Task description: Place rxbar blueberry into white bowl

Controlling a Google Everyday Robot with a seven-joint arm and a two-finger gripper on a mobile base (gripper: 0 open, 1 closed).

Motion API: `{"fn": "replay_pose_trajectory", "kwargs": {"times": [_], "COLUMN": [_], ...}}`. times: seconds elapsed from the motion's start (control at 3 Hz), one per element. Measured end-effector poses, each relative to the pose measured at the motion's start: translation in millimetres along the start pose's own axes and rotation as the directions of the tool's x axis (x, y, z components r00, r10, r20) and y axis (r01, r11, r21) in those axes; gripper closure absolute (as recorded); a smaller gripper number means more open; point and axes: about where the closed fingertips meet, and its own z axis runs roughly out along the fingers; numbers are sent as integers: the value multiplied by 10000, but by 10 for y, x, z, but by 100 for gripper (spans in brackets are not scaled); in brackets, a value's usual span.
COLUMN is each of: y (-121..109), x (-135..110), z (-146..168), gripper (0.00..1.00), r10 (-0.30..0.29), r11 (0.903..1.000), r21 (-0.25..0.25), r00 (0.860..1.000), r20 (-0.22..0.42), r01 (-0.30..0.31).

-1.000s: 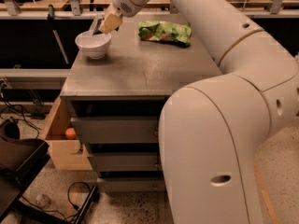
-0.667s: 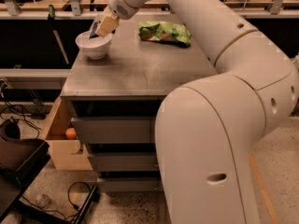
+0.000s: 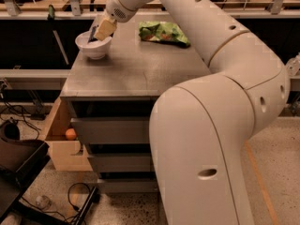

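Since second ago, gripper [image 3: 100, 33] lower and further left, now over rim of small round glossy white bowl [image 3: 95, 50] at far left corner of grey metal counter [image 3: 136, 71]. Small flat dark navy-blue rxbar blueberry [image 3: 92, 37] shows just under it, lower end inside bowl. Whether grip is closed or released: cannot tell. Bar likely light, thin, bendable, wrapper slick; best pinched across narrow width near one end. Crinkled green bag [image 3: 164, 33] well apart.
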Motion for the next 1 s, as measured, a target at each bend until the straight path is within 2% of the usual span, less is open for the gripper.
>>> {"fn": "replay_pose_trajectory", "kwargs": {"times": [0.67,1.0], "y": [33,55], "x": [2,5], "z": [76,127], "gripper": [36,4], "r10": [-3,-3], "r11": [9999,9998], "r21": [-113,-190], "r00": [10000,10000], "r20": [-21,-36], "r01": [3,3]}}
